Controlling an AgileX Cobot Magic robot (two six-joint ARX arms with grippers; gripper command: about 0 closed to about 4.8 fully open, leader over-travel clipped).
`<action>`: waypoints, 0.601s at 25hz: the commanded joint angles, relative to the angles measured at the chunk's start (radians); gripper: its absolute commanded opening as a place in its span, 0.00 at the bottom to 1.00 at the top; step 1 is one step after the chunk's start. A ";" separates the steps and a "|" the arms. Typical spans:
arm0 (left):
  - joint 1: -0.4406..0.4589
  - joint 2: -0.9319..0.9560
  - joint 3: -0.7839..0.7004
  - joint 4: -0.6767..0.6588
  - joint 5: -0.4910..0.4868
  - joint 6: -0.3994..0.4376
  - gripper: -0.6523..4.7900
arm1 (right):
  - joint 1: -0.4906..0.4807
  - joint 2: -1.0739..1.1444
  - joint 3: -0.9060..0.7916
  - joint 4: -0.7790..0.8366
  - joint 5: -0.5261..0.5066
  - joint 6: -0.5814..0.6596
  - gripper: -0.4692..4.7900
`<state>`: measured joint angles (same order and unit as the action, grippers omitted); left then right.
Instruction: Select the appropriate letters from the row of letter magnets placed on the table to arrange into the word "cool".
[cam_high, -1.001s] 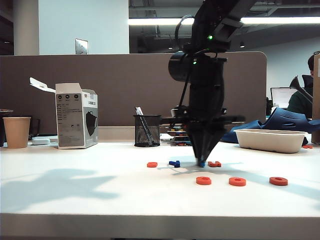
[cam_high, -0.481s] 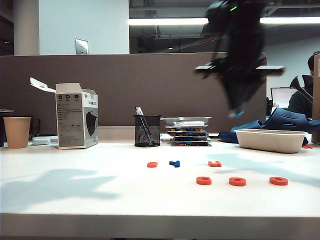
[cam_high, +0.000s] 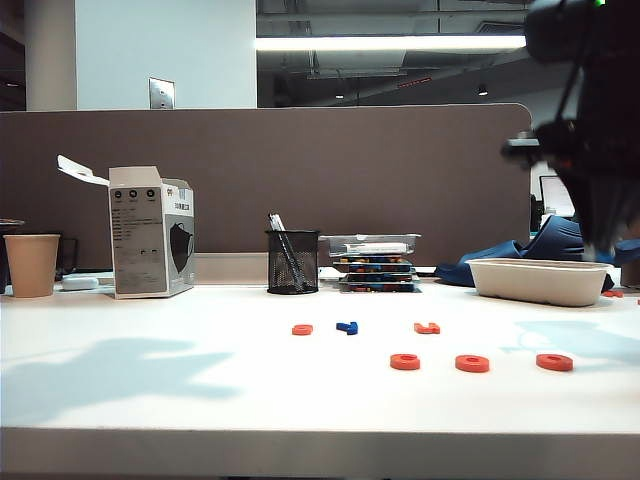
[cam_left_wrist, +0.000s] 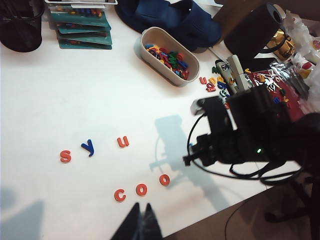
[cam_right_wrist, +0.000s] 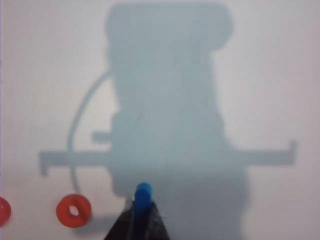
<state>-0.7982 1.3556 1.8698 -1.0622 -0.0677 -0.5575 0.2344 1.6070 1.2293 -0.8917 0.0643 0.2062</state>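
On the white table (cam_high: 150, 380), a front row holds an orange "c" (cam_left_wrist: 120, 195) and two orange "o" rings (cam_left_wrist: 142, 189) (cam_left_wrist: 164, 180). Behind them lie an orange "s" (cam_left_wrist: 65, 156), a dark-blue "y" (cam_left_wrist: 88, 146) and an orange "u" (cam_left_wrist: 122, 142). My right gripper (cam_right_wrist: 142, 206) is shut on the short light-blue bar (cam_right_wrist: 144, 191), hanging high over the table just right of the last ring (cam_right_wrist: 74, 211). In the exterior view it (cam_high: 598, 250) is blurred at the upper right. My left gripper (cam_left_wrist: 141, 209) is shut and empty, high above the table.
A paper cup (cam_high: 32, 264) and a white carton (cam_high: 150, 243) stand at the back left. A mesh pen holder (cam_high: 293, 261) and stacked trays (cam_high: 375, 262) sit at the back middle. An oval white dish (cam_high: 542, 281) of spare letters is at the back right, with loose letters (cam_left_wrist: 220, 82) beyond it.
My right gripper has lifted the light-blue bar out of the back row and swung up and to the right, now above the right end of the front row. The left gripper has stayed still.
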 joint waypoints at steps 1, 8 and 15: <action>0.000 -0.003 0.004 0.010 0.001 0.004 0.11 | 0.003 -0.003 -0.095 0.101 -0.051 -0.004 0.07; 0.000 -0.003 0.004 0.009 0.001 0.004 0.11 | 0.003 -0.003 -0.233 0.228 -0.047 -0.002 0.07; 0.000 -0.003 0.004 0.009 0.004 0.004 0.11 | 0.003 0.016 -0.290 0.257 -0.045 -0.001 0.07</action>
<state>-0.7986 1.3556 1.8698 -1.0622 -0.0673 -0.5575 0.2375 1.6165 0.9527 -0.6250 0.0154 0.2043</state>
